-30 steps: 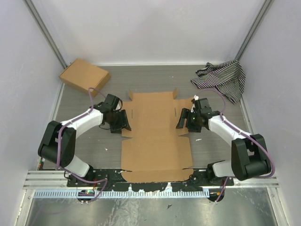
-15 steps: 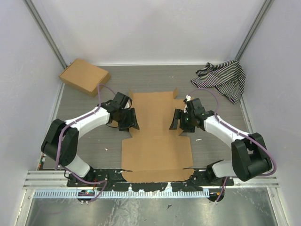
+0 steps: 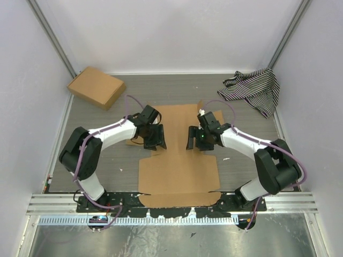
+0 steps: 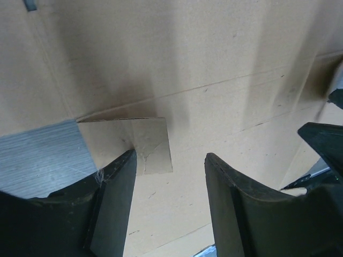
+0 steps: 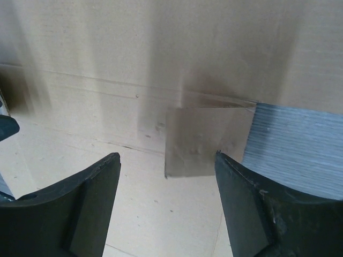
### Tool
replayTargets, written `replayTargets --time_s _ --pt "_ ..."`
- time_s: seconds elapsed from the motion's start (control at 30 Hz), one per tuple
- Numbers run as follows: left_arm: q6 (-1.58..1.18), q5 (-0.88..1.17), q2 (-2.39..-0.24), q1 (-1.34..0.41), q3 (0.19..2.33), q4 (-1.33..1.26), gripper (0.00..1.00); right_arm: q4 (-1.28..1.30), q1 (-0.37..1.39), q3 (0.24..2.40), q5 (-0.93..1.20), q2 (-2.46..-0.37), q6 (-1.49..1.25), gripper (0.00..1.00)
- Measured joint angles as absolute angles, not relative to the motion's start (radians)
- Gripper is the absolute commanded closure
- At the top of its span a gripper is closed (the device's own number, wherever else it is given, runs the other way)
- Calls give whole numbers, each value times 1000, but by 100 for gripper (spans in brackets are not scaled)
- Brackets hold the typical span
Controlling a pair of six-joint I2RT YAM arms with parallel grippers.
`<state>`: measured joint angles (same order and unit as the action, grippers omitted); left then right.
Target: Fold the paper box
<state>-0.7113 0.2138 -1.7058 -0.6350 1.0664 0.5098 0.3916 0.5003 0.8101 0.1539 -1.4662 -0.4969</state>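
The paper box (image 3: 178, 172) is a brown die-cut cardboard sheet lying on the grey table, its near panel flat. Its far part looks narrower, with the side flaps pushed inward by the grippers. My left gripper (image 3: 157, 138) is open at the sheet's left side. In the left wrist view (image 4: 169, 179) the jaws stand apart over the cardboard (image 4: 225, 69), with a small folded-in flap (image 4: 150, 144) by the left finger. My right gripper (image 3: 193, 138) is open at the right side. In the right wrist view (image 5: 167, 179) it hangs over the cardboard (image 5: 134, 48) and a folded flap (image 5: 206, 142).
A fully formed brown cardboard box (image 3: 96, 87) sits at the far left. A striped cloth (image 3: 253, 88) lies at the far right. White walls enclose the table on three sides. Bare grey table shows beside the sheet (image 4: 37, 158) (image 5: 297, 144).
Both grippers have moved inward toward each other over the sheet, pushing its side flaps in. The sheet's far part now looks narrower.
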Motion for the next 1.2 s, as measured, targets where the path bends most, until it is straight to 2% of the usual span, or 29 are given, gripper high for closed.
replayTargets --time_s 0.4,0.67,0.8,0.93,1.03,1.2 --pt "-712 209 -1809 -648 1128 511 41 360 542 865 121 -1578 -506 24" --pt "-682 141 -1831 -649 1238 630 40 424 549 935 74 -1593 -499 24" --pt "-628 59 -1847 -633 1428 750 40 506 551 1061 -21 -1592 -479 21" --pt "-573 -24 -1914 -575 1715 869 40 549 542 1165 -112 -1579 -460 21" --pt "-543 -88 -2000 -513 1922 936 41 565 516 1191 -133 -1560 -447 21" --pt "-519 -147 -2165 -426 2138 1026 44 594 437 1192 -129 -1539 -426 21"
